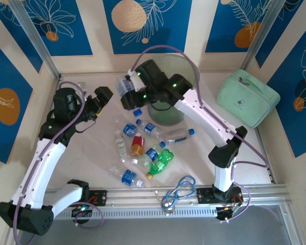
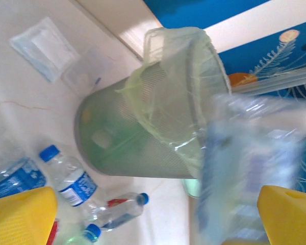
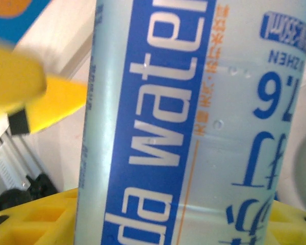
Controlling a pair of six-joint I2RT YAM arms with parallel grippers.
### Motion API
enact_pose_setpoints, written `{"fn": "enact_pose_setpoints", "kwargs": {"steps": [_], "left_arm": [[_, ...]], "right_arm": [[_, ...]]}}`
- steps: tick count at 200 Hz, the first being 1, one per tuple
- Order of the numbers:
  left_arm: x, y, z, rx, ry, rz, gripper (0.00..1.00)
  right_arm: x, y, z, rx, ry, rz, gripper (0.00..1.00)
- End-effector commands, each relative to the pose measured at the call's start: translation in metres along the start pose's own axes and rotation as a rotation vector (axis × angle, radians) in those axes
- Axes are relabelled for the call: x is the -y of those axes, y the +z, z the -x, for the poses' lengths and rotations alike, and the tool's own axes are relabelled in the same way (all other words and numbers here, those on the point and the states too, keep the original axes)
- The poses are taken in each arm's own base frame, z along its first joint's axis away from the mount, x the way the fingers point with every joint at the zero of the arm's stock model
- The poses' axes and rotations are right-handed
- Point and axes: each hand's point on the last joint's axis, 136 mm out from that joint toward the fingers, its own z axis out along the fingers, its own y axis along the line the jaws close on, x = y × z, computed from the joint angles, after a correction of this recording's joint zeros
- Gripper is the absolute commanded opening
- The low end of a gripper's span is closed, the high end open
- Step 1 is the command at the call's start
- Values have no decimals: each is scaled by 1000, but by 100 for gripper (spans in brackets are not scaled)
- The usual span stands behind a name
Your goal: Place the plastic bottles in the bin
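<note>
Top external: right gripper (image 1: 130, 98) pinches a bottle (image 1: 123, 84) just left of the bin (image 1: 169, 119), left gripper (image 1: 103, 96) spread; releasing short of the rim would drop it outside.

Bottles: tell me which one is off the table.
The blue-labelled bottle in the right gripper, held up beside the bin. The others all lie on the table.

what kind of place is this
Probably a robot lab test booth, not a home: two arms bolted to an aluminium rail, printed panel walls closing in a small table, and bottles staged beside a bin.
</note>
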Motion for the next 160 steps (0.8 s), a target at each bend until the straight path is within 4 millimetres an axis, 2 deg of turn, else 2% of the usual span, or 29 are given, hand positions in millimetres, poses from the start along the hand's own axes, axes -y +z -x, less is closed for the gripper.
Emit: {"fn": "enact_pose_setpoints", "kwargs": {"steps": [1,37,65,96,127,160], "left_arm": [[-36,-11,-2,26,34,156,100],[-64,-18,-19,0,32,244,100],[-87,-20,-37,-37,-13,285,100],[-113,-22,-57,-74,-62,338,100],[-131,-25,-67,-84,-91,387,99],[-140,-23,-71,-96,-102,413,98]], "right_arm": [[30,-17,24,58,10,-60,57],[81,-26,50,108,87,-113,56],[121,-23,58,116,138,-150,56],[158,-15,57,105,186,-185,56],[186,-7,51,82,223,-235,57],[202,-3,43,56,258,-284,69]]}}
